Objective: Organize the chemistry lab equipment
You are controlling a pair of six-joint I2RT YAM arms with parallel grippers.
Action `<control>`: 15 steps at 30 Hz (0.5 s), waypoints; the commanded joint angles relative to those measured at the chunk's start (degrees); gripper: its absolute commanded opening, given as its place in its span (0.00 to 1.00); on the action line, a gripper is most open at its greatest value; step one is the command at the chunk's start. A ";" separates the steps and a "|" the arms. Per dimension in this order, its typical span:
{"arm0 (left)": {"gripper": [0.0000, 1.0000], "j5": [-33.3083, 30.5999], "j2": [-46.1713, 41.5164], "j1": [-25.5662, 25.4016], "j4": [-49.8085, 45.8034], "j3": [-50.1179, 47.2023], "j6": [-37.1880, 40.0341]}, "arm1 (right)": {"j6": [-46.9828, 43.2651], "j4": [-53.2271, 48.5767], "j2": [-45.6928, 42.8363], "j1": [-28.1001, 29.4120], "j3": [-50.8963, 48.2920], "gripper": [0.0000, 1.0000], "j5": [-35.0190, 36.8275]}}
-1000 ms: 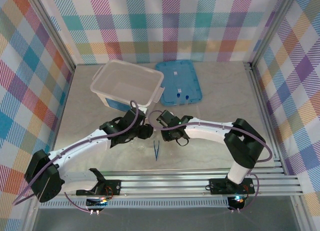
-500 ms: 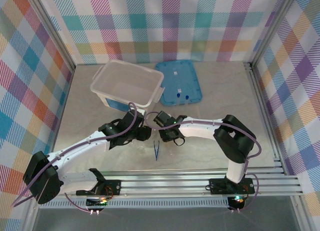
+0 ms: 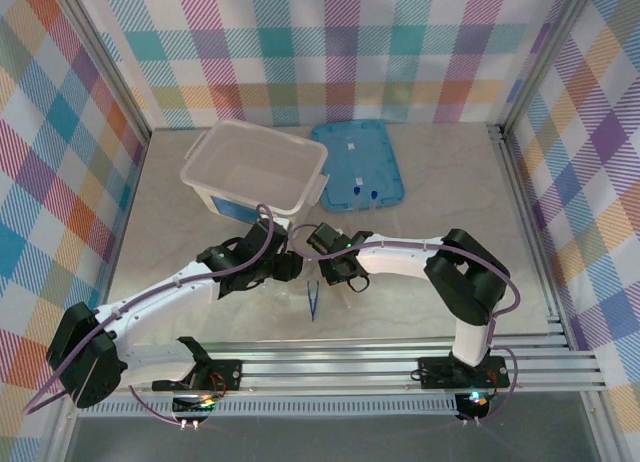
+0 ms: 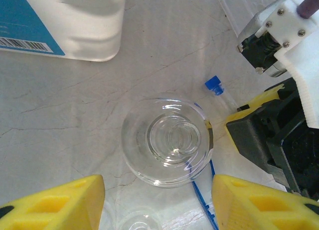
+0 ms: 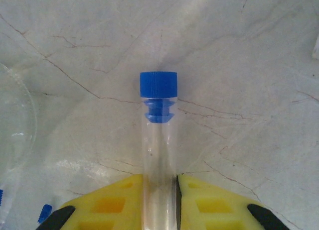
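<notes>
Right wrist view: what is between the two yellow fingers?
A blue-capped clear tube, lying on the marble table; the right gripper has its fingers against both its sides, seen in the right wrist view.

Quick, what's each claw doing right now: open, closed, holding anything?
Left claw: open over a clear glass vessel, holding nothing.
Right claw: closed on a blue-capped clear tube.

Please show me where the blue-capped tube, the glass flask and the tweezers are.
blue-capped tube (image 5: 158, 150), right wrist view, on its clear body below the cap.
glass flask (image 4: 168, 139), left wrist view, at its centre, seen from above.
tweezers (image 3: 313, 300), top external view, midway along their length.
</notes>
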 commanded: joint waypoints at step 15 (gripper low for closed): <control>0.60 11.12 1.65 -4.27 13.41 2.91 3.13 | 5.21 -1.86 -34.69 -3.02 -9.13 0.24 7.88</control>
